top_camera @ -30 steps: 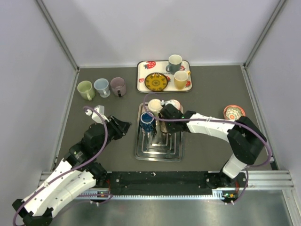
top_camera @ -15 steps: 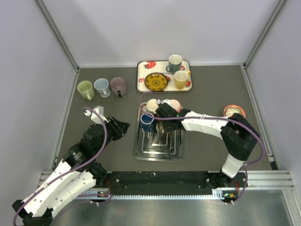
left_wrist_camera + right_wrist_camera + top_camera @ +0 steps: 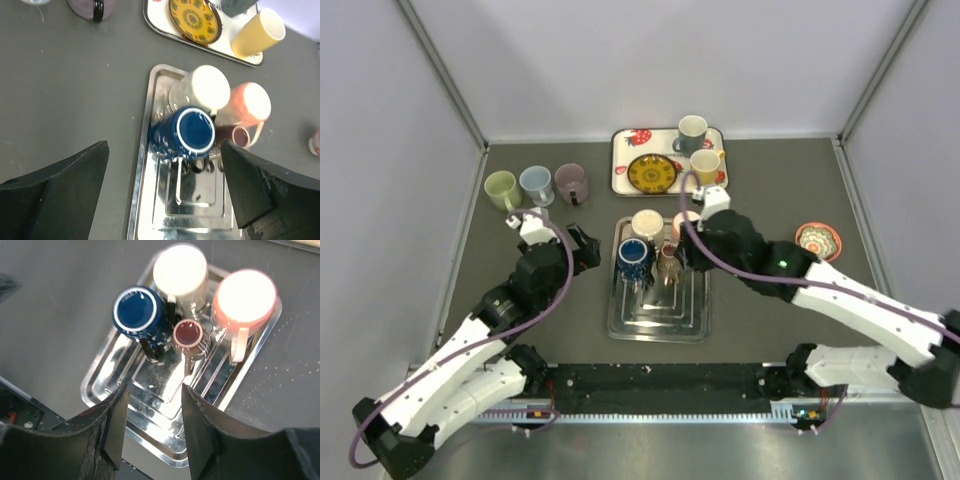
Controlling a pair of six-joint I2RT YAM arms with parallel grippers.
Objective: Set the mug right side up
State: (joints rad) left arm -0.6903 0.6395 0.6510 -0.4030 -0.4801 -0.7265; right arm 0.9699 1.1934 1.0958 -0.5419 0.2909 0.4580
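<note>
A steel tray [image 3: 620,318] in mid-table holds four cups. The cream mug [image 3: 647,223] and the pink mug [image 3: 686,221] stand bottom up. Beside them are a blue mug [image 3: 633,257] and a small striped maroon cup [image 3: 668,254], each showing a round rimmed face upward. My left gripper [image 3: 582,250] hovers just left of the tray, jaws wide open and empty. In the left wrist view, the blue mug [image 3: 187,132] lies ahead of the left gripper [image 3: 164,165]. My right gripper [image 3: 695,245] hangs above the tray's right side. It [image 3: 152,407] is open with nothing held.
At the back, a patterned tray [image 3: 620,165] carries a yellow plate [image 3: 651,173], a grey mug [image 3: 691,133] and a yellow mug [image 3: 704,167]. Green [image 3: 503,190], light blue [image 3: 536,185] and mauve [image 3: 571,183] mugs stand at left. A small patterned bowl [image 3: 817,240] is at right.
My right gripper rose over the tray, its jaws opening. The left gripper opened wide and shifted toward the back. The small maroon cup is now uncovered.
</note>
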